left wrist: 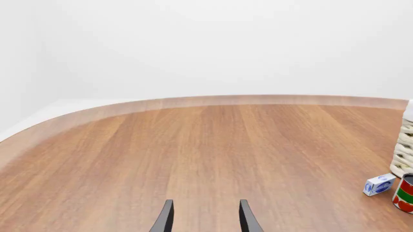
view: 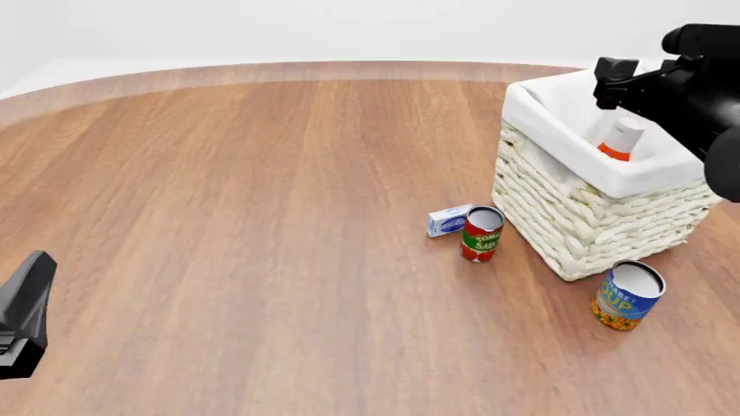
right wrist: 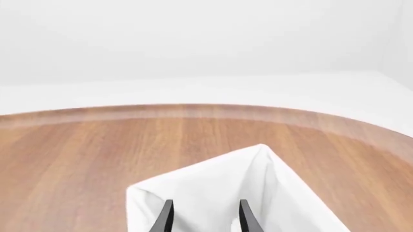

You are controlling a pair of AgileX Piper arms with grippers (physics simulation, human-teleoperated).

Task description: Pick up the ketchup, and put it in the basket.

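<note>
Ketchup, a red-orange squeeze bottle with a white cap [view: 621,139], already stands inside the large square cream wicker basket with the white cloth lining [view: 601,221] at the upper right of the front view, only its cap and shoulder showing above the rim. By that, the placing looks done and little seems left but to draw the arm clear. The right gripper [right wrist: 204,215] hangs over the basket's white interior in its wrist view, its two dark fingers parted with nothing between them; in the front view the black right arm [view: 682,82] sits over the basket's far corner. The left gripper [left wrist: 205,216] shows at the bottom middle of its own view, jaws likewise parted and empty over bare wood, well apart from everything. Just beside the basket's near left wall stands a short red-and-green tomato can [view: 480,233], touching or nearly touching a small blue-and-white box [view: 448,220]. A blue-and-orange soup can [view: 626,295] stands near the basket's front corner. None of these blocks a lift straight up from the basket on the brown wooden table [view: 231,217].
</note>
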